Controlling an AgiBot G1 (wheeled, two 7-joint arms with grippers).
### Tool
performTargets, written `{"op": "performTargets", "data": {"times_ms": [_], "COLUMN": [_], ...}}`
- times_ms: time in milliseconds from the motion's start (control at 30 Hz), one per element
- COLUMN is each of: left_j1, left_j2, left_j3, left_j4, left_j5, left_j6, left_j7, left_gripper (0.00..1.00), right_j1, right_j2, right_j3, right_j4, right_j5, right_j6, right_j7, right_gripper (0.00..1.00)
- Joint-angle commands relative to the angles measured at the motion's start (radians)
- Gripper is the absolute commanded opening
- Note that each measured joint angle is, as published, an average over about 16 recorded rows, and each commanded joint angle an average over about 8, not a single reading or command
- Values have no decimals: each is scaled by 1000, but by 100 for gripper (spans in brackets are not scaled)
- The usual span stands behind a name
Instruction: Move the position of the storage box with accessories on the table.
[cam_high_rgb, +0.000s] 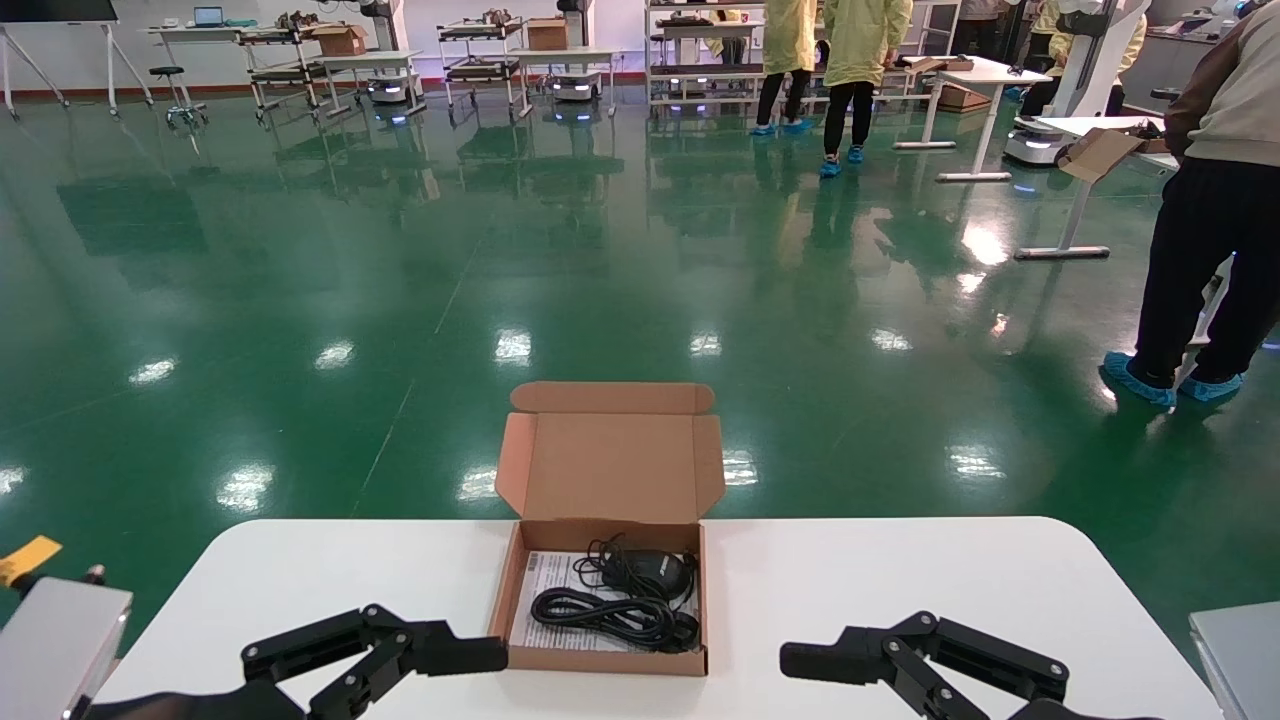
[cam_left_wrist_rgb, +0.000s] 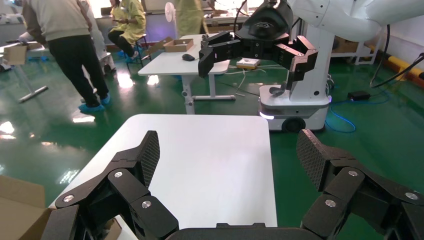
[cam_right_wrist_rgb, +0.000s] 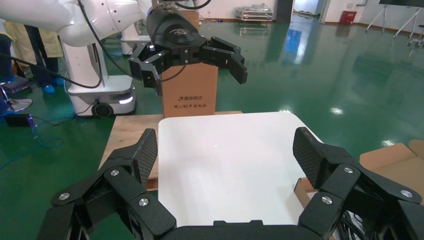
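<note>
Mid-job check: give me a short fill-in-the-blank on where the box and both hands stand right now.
1. The storage box sits on the table with its lid ____.
2. The coiled black cable lies ____ the box.
3. The left hand and right hand flank the box, both with fingers ____.

Missing words: open; inside; open
</note>
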Motion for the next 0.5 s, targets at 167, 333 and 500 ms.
{"op": "performTargets", "data": {"times_ms": [167, 333, 500], "left_j1": [0, 0, 0], "left_j2": [0, 0, 0], "left_j3": [0, 0, 0], "left_j4": [0, 0, 0], "left_j5": [0, 0, 0], "left_j6": [0, 0, 0], "left_j7": [0, 0, 0], "left_gripper": [100, 100, 100], "right_j1": [0, 0, 0], "right_j2": [0, 0, 0], "right_j3": [0, 0, 0], "right_j4": [0, 0, 0], "right_j5": [0, 0, 0], "right_j6": [0, 0, 0], "right_j7": [0, 0, 0], "right_gripper": [100, 100, 100]}}
